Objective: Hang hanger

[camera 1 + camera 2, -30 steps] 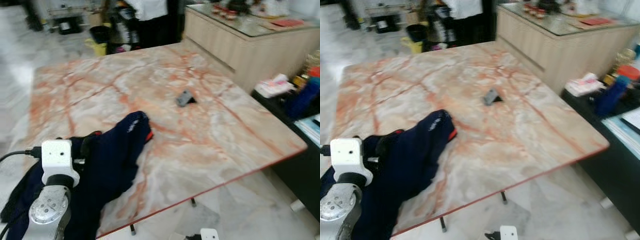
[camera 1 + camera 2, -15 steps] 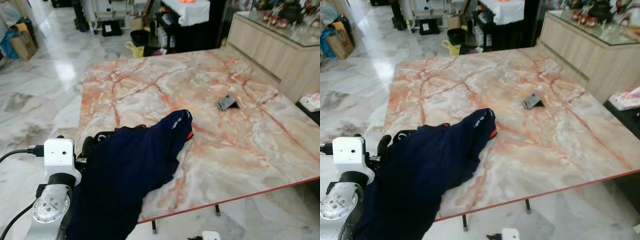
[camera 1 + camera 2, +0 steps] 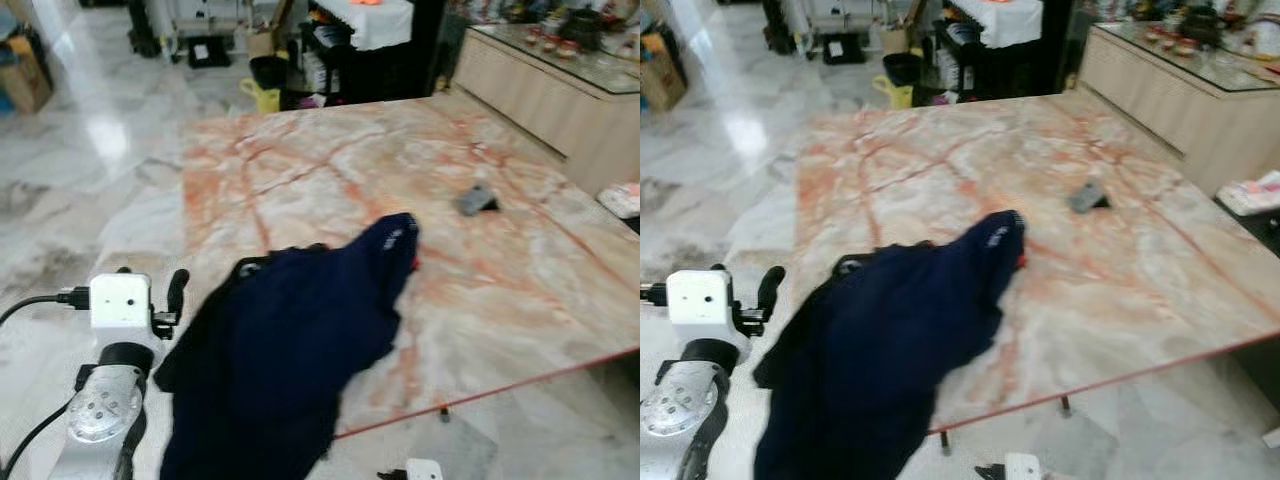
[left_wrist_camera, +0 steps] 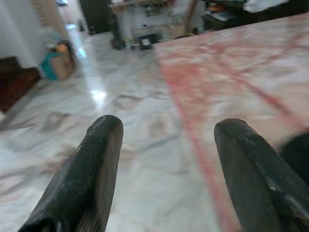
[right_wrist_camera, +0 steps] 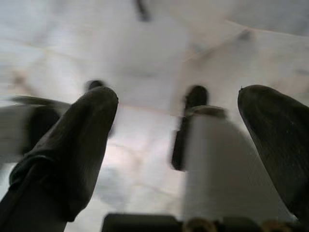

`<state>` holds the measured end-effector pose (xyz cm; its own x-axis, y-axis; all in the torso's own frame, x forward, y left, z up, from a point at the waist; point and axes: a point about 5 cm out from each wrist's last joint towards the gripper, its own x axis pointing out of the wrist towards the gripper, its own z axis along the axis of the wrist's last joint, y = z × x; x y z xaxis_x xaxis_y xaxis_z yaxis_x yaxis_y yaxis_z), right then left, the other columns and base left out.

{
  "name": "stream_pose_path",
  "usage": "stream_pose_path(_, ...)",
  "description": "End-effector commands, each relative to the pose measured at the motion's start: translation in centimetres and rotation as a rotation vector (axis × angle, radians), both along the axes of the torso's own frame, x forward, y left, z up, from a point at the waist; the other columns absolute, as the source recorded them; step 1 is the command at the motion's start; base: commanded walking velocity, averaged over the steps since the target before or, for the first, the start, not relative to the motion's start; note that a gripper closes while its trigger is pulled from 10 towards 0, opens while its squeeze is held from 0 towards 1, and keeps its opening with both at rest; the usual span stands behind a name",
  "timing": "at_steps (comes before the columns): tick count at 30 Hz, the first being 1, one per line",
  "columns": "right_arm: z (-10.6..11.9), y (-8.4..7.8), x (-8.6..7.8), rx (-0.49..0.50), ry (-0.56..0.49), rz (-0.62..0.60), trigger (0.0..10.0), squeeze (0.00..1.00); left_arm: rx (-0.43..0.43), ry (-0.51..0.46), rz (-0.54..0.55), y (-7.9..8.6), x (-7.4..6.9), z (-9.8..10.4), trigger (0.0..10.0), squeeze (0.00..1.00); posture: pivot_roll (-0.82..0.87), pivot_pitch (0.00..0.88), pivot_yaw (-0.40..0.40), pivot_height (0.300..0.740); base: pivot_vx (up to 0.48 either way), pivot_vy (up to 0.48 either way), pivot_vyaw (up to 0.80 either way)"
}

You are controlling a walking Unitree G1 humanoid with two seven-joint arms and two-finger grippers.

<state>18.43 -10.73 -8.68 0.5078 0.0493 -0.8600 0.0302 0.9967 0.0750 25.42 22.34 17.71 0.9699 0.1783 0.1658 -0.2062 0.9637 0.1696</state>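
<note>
A dark navy garment (image 3: 300, 340) lies over the near left corner of the pink marble table (image 3: 330, 160) and droops past its edge toward the floor. A black curved piece (image 3: 250, 266) pokes out at the garment's upper edge; I cannot tell whether it is the hanger. My left gripper (image 4: 166, 145) hovers over the floor just left of the garment, open, with nothing between its fingers (image 3: 178, 288). My right gripper (image 5: 176, 145) hangs low over the floor, open and blurred.
A small grey object (image 3: 478, 200) lies on the table's far right part. A wooden counter (image 3: 540, 85) stands at the right. A yellow jug (image 3: 262, 95) and dark shelving (image 3: 340, 50) sit beyond the table. Marble floor (image 3: 80, 200) stretches to the left.
The camera has swung. The garment lay against my left gripper before; now the gripper stands apart from it and the cloth still hangs off the table corner.
</note>
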Motion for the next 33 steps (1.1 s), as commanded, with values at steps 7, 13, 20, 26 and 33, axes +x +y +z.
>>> stream_pose_path(7, -0.2, -0.6, -0.4, -0.01, 0.012, -0.011, 10.0, 0.0, -0.008, -0.016, -0.017, -0.4, 0.0, 0.3, 10.0, 0.0, 0.1, 0.123, 0.001, 0.74, 0.0, 0.316, 0.0)
stream_pose_path(13, -0.2, -0.6, -0.4, -0.011, 0.011, -0.012, 10.0, 0.0, -0.008, -0.02, -0.013, -0.2, -0.1, 0.4, 10.0, 0.0, 0.1, 0.125, 0.001, 0.74, 0.0, 0.317, 0.0)
stream_pose_path(20, -0.2, -0.6, -0.3, -0.015, 0.01, -0.015, 10.0, 0.0, -0.009, -0.021, -0.012, -0.2, -0.1, 0.5, 10.0, 0.0, 0.1, 0.131, -0.001, 0.74, 0.0, 0.316, 0.0)
stream_pose_path(26, -0.2, -0.7, -0.3, -0.025, 0.011, -0.02, 10.0, 0.0, -0.008, -0.022, -0.006, 0.1, -0.2, 0.5, 10.0, 0.0, 0.11, 0.135, -0.003, 0.74, 0.0, 0.317, 0.0)
stream_pose_path(33, -0.3, -0.8, -0.4, -0.043, 0.028, -0.023, 10.0, 0.0, -0.008, -0.014, 0.016, 1.0, -0.5, 0.3, 10.0, 0.0, 0.11, 0.138, -0.008, 0.74, 0.0, 0.316, -0.34)
